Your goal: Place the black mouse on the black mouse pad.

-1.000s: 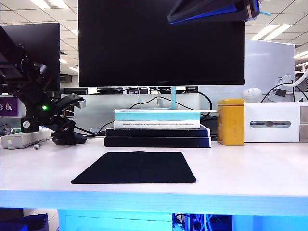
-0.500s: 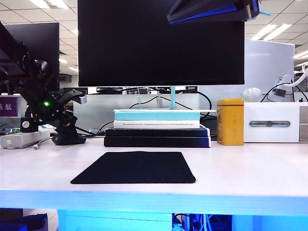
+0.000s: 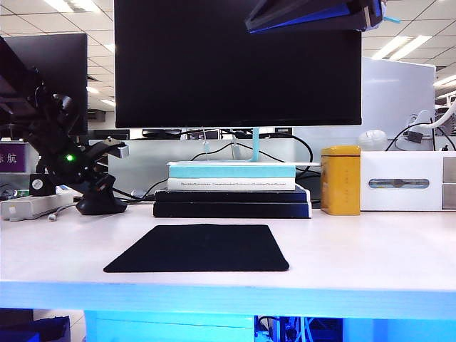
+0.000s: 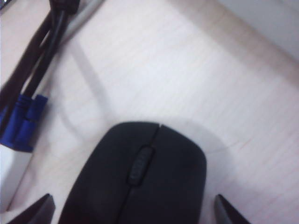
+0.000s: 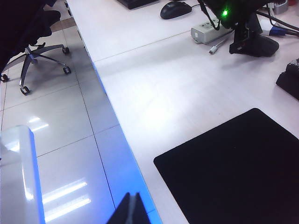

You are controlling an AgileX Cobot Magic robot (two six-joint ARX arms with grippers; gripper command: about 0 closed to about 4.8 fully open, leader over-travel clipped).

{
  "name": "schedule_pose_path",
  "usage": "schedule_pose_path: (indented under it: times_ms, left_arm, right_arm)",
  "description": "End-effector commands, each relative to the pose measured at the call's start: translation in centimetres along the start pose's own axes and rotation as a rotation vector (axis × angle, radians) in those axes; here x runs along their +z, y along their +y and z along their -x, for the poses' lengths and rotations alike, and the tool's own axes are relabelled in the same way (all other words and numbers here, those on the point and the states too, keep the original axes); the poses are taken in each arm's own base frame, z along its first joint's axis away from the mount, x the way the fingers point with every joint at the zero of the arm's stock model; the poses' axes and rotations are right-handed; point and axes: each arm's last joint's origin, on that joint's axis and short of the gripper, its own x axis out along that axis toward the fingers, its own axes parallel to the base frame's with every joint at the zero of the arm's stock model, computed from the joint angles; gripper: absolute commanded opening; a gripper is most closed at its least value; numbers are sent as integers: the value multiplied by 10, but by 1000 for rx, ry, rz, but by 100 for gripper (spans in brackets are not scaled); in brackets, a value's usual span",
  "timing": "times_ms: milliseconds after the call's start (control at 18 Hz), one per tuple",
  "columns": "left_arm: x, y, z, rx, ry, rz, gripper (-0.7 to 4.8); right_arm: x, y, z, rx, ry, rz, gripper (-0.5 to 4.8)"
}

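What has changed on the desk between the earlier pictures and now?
The left gripper hovered in place over the black mouse; its open fingers flank it, nothing gripped. The black mouse pad, the books and the right gripper stayed put.

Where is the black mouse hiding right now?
The black mouse sits at the far left of the exterior view, behind the black mouse pad and left of the stacked books, between the open left gripper's fingertips.

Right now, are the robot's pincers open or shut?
Left pincer: open, astride the black mouse, not gripping.
Right pincer: shut, empty, above the table edge.
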Motion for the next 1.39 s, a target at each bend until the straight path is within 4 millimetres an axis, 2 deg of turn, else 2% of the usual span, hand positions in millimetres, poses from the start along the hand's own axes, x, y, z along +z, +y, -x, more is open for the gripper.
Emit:
schedule_pose_path:
  times_ms: [56, 333, 500, 1167, 1222, 1278, 1334, 1389]
  left_arm:
    - [6, -1, 2, 6, 9, 19, 479]
    - [17, -18, -8, 51, 81, 8, 479]
    - [26, -19, -7, 62, 78, 34, 479]
    - [19, -22, -13, 29, 118, 44, 479]
    - [19, -22, -13, 27, 120, 44, 434]
    - [19, -22, -13, 28, 121, 44, 316]
    - [19, -22, -13, 31, 118, 43, 254]
    - [19, -21, -13, 34, 117, 43, 229]
  right_arm:
    - [3, 1, 1, 11, -16, 3, -6]
    - [3, 1, 1, 11, -16, 3, -6]
    - [3, 1, 1, 29, -17, 4, -6]
    - [3, 1, 1, 24, -20, 6, -6]
    - [4, 1, 1, 24, -24, 8, -6]
    - [4, 1, 1, 23, -26, 9, -6]
    - [4, 1, 1, 23, -26, 13, -6]
    - [4, 1, 1, 23, -26, 19, -6]
